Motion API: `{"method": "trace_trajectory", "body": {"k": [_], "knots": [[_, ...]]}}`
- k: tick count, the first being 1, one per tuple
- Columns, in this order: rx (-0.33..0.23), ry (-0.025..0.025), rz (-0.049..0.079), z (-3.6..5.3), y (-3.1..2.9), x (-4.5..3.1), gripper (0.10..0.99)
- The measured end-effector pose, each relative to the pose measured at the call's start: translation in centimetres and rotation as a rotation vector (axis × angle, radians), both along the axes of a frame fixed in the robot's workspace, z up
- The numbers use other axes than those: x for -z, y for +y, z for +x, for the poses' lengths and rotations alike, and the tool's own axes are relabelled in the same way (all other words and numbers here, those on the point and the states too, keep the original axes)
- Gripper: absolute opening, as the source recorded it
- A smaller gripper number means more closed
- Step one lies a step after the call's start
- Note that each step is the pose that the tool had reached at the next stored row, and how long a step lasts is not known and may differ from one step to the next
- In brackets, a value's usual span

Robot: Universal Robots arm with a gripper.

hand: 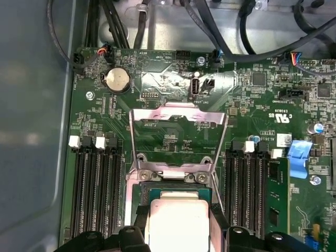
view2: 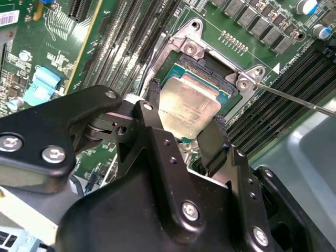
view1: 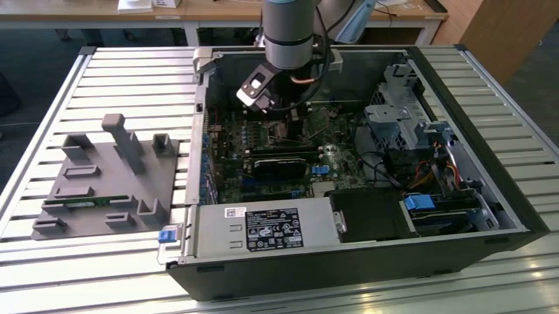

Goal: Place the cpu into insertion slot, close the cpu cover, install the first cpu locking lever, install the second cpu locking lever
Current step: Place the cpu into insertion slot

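Slatted desk (view1: 52, 85) carries an open PC case (view1: 349, 275). Inside, the claw (view2: 184, 123) is clamped on the cpu (view2: 189, 102), held at the insertion slot (hand: 173, 187); seating cannot be confirmed. Just beyond the slot, the cpu cover (hand: 178, 112) is raised. Closing and lever steps are judged outstanding.

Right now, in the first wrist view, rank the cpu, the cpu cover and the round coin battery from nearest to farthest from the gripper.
1. the cpu, between the gripper fingers.
2. the cpu cover, standing open just beyond the cpu.
3. the coin battery, farther out past the cover, off to one side.
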State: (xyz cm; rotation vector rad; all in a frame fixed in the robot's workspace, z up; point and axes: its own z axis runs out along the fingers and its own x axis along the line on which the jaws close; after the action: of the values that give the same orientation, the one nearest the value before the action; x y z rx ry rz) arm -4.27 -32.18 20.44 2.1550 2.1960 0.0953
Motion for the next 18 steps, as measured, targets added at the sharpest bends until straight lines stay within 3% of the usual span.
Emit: {"method": "trace_trajectory", "body": {"k": [18], "knots": [[0.004, 0.0005, -0.001, -0.09, 0.4, 1.17, 0.537]]}}
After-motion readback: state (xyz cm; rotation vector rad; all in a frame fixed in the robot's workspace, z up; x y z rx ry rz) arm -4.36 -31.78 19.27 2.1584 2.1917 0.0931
